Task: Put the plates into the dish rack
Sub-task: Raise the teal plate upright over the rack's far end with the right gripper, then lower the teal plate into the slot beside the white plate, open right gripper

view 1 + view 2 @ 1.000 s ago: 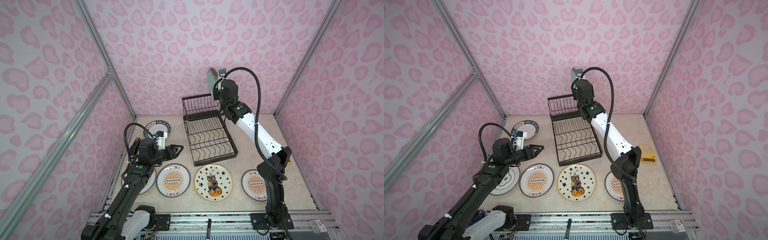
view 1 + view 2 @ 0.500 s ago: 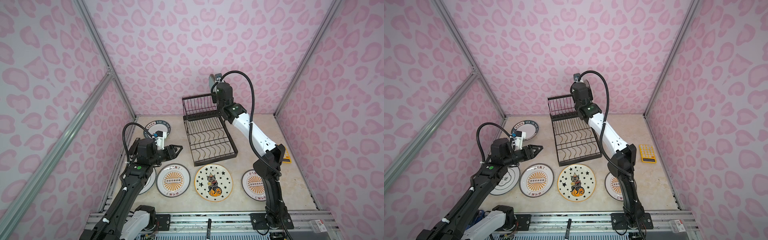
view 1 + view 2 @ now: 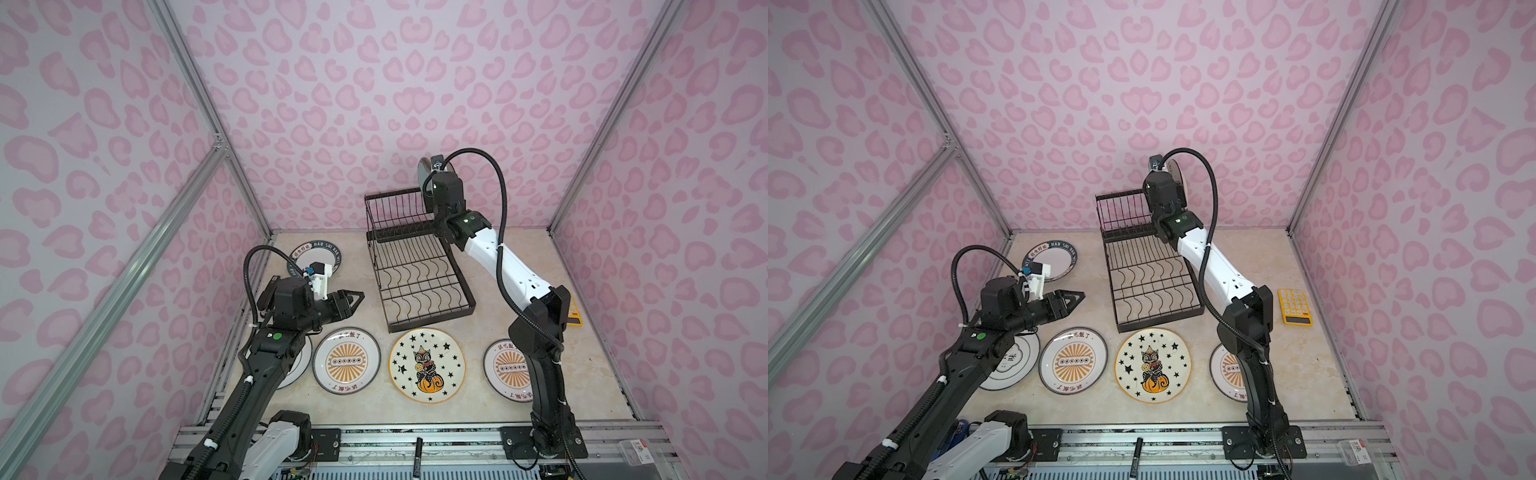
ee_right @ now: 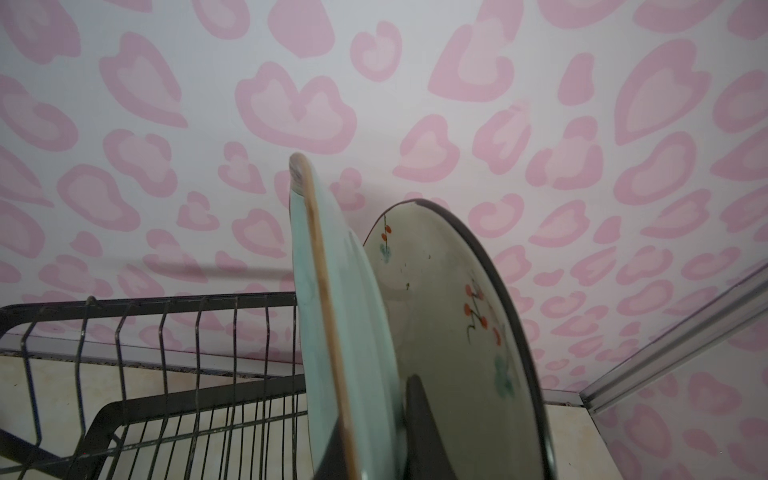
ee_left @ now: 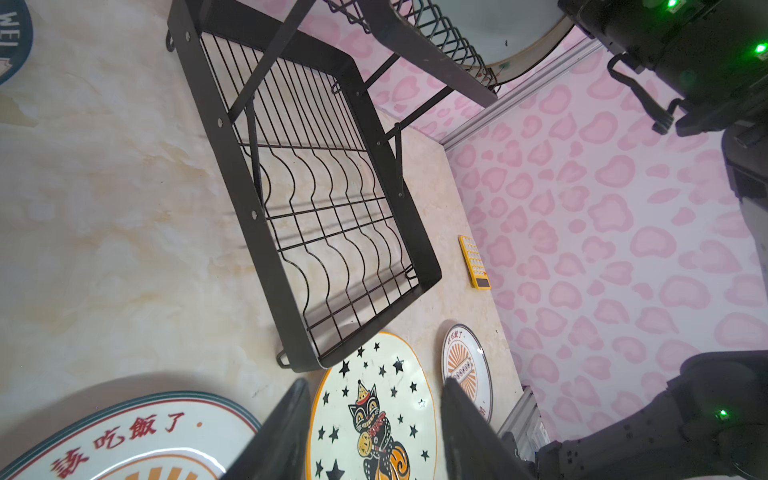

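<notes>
Currently the right jaws pinch the pale teal plate (image 4: 361, 332) upright, a flowered plate (image 4: 449, 316) just beside them; left jaws stand half-open, empty.

Yellow calculator (image 3: 1295, 306) on marble tabletop (image 3: 1320, 374) — black marker (image 3: 1137, 454) on rail (image 3: 1183, 441).

I work in a lab test booth: pink-printed wall panels (image 3: 374, 83), aluminium posts (image 3: 197, 91), mounting rail (image 3: 374, 434) at six o'clock.
</notes>
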Tool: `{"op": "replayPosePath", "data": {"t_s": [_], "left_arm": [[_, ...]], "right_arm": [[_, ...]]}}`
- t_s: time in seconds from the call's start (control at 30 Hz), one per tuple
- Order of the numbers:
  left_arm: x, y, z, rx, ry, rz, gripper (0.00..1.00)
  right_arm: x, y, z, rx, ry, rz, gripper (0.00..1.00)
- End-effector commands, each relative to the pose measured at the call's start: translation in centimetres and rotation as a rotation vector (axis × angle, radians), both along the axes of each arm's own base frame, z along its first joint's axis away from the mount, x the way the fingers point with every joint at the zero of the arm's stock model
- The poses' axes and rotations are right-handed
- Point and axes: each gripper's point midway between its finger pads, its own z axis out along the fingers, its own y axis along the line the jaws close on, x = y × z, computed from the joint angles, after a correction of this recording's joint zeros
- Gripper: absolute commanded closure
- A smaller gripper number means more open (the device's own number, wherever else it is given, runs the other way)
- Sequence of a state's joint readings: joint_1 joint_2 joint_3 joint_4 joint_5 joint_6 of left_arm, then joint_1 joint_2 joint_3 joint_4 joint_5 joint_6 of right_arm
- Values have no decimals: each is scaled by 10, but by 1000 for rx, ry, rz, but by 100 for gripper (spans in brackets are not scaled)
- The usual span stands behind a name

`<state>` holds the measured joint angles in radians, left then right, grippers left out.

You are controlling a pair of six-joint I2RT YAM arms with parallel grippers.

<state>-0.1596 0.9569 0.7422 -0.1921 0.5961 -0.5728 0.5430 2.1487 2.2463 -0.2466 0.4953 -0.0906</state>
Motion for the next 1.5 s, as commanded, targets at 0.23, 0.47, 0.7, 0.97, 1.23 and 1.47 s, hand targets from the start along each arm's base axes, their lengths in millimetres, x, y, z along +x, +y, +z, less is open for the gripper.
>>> {"op": "replayPosePath", "data": {"t_s": [0.23,0.47,0.7,0.97,1.23,1.47], "left_arm": [[-1,2,7,19,-26,-1,47],[0,2,9,18,-28,-3,47],[0,2,11,18,-33,-4,48],[-1,3,11,22,-34,0,47],[-2,3,11,25,-34,0,47],[-2,3,11,25,-35,1,47]], "right_arm": [[-2,3,8,74,-49,19,100],[-6,2,1,80,-12,23,100],[-8,3,-4,76,9,19,96],[-9,3,1,85,0,17,73],[-11,-3,19,81,-34,-2,56],[-12,-13,32,108,-54,-19,47]]}}
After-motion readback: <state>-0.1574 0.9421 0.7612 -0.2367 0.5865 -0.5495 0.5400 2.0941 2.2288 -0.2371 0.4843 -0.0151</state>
